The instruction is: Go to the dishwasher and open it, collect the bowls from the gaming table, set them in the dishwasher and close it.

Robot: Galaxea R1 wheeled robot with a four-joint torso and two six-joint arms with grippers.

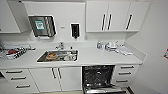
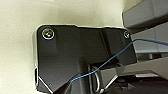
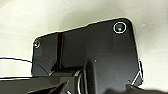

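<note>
The dishwasher point(image 1: 98, 75) stands open under the white counter point(image 1: 95, 58), to the right of the sink point(image 1: 58, 56). Its dark inside with wire racks faces me, and its door point(image 1: 105, 90) is folded down at the lower edge of the head view. I am in front of the counter, some way back from it. In each wrist view the arm's dark plate hangs over pale floor point(image 2: 17, 50) point(image 3: 30, 20).
Dishes lie in the steel sink, one of them orange-brown point(image 1: 51, 55). A rack with items point(image 1: 15, 53) sits at the counter's left, bottles and cloths point(image 1: 111, 46) at its right. Drawers point(image 1: 126, 74) stand to the right of the dishwasher, and a wall point(image 1: 155, 50) closes the right side.
</note>
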